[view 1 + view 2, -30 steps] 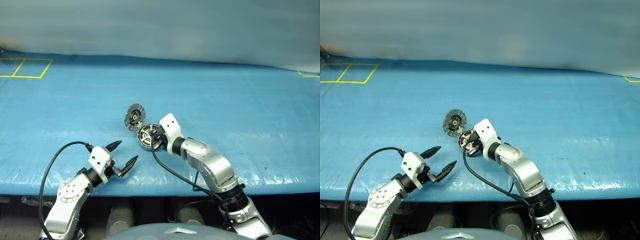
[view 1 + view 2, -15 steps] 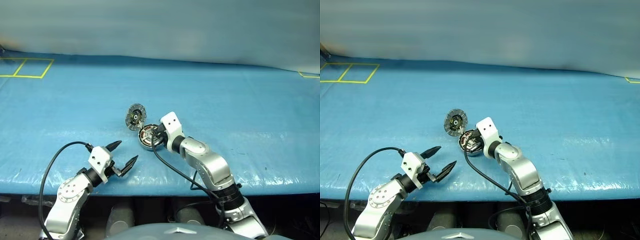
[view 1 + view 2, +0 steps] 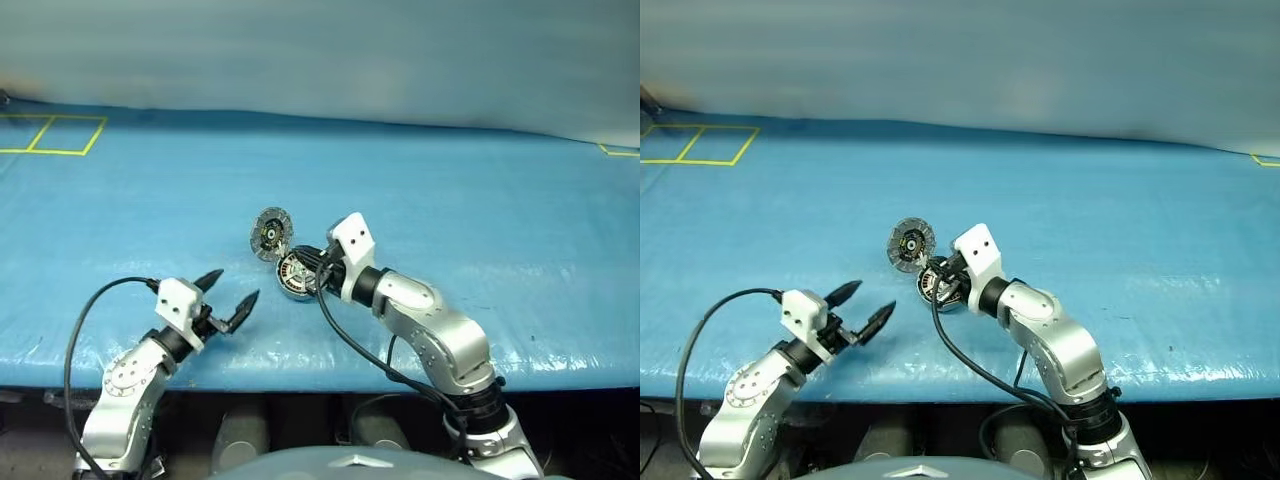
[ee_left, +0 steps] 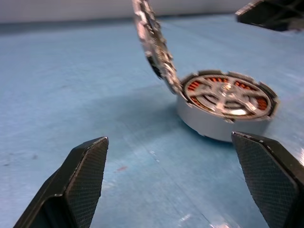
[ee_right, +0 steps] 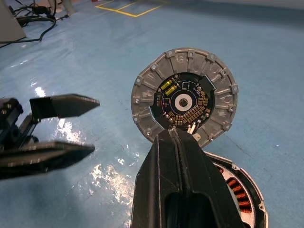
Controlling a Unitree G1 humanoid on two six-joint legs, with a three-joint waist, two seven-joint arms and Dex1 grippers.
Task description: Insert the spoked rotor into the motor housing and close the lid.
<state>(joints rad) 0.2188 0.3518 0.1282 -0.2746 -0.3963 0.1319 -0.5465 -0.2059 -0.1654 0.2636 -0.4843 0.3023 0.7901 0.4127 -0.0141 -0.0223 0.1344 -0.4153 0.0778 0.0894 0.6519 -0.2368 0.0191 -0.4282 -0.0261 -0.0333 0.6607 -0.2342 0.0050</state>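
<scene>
Right end effector [image 5: 178, 142], its two black fingers pressed together with nothing between them, hangs just above the motor housing [image 4: 223, 107], its tip at the lower edge of the raised lid [image 5: 184, 101]. That housing sits flat on the blue bench [image 3: 480, 190] near the front edge, a shallow silver cup with copper-brown windings around its rim. Inside it lies the spoked rotor [image 4: 227, 95], its silver spokes crossing over the windings. Joined to the housing's far-left edge, the lid stands nearly upright, its inner face with dark centre and small components turned toward the right wrist camera.

Left end effector [image 3: 229, 301] hovers over the bench top, well to the left of the housing, fingers [image 4: 78, 180] spread wide and empty, pointing toward the housing and lid.

Farther out, yellow tape lines [image 3: 50, 135] mark squares at the bench's far left corner, and another yellow mark [image 3: 617, 150] sits at the far right.
</scene>
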